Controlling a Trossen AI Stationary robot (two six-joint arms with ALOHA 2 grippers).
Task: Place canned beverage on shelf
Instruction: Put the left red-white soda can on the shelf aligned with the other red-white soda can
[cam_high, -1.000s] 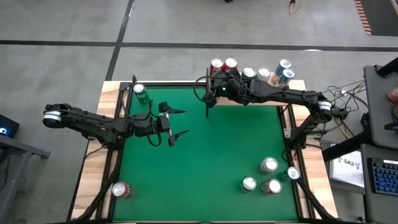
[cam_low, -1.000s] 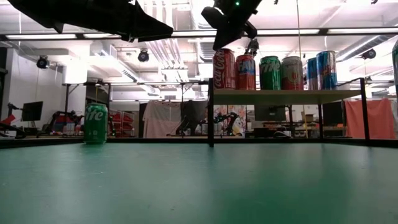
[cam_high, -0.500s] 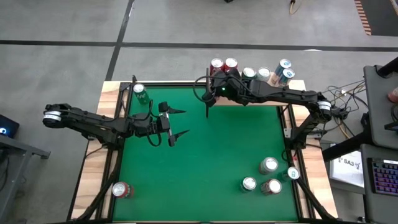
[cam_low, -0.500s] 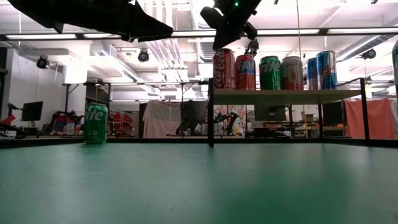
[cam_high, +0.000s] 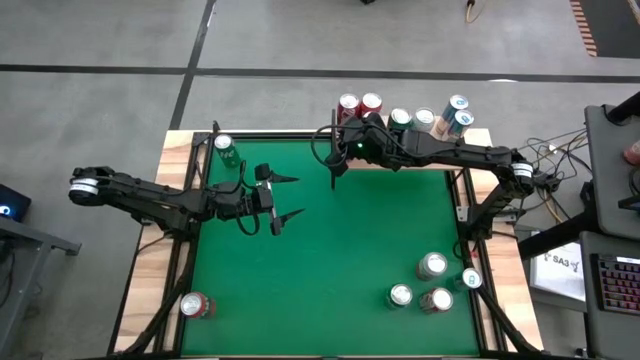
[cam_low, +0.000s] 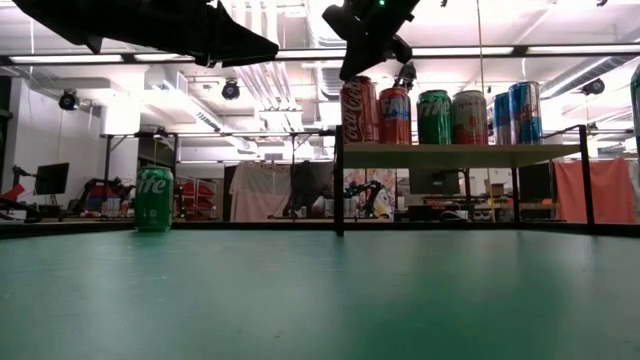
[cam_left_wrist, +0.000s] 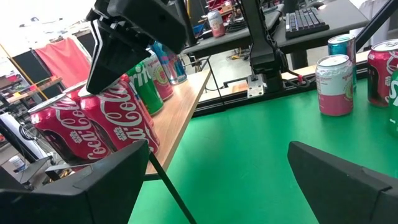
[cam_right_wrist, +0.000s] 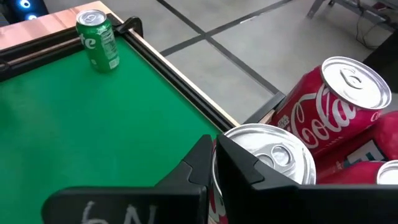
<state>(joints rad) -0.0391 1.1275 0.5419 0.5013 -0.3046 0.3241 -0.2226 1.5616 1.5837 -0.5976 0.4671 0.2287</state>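
The shelf (cam_low: 460, 155), a light-wood board on thin black posts, stands at the table's far edge and carries several upright cans. The leftmost is a red Coca-Cola can (cam_low: 358, 110), which also shows in the right wrist view (cam_right_wrist: 267, 155). My right gripper (cam_low: 350, 68) reaches in from the right, just above this can, with its fingers together. My left gripper (cam_high: 285, 198) hovers open and empty over the table's left middle. It is far from the shelf. My right gripper's shut fingers (cam_right_wrist: 249, 165) lie against the upper rim (cam_right_wrist: 233, 140) of the leftmost Coca-Cola can. They slant down from above and from the table's right. The fingers themselves hide the exact place of touch. The can stands upright on the shelf board.
A green Sprite can (cam_high: 224, 150) stands at the table's far left corner. Several cans (cam_high: 432, 266) stand at the near right and one red can (cam_high: 195, 305) at the near left. A second Coca-Cola can (cam_right_wrist: 336, 106) stands right behind the first.
My right gripper has edged a little toward the table's left edge. The leftmost Coca-Cola can has shifted slightly left with it and stays upright on the shelf.
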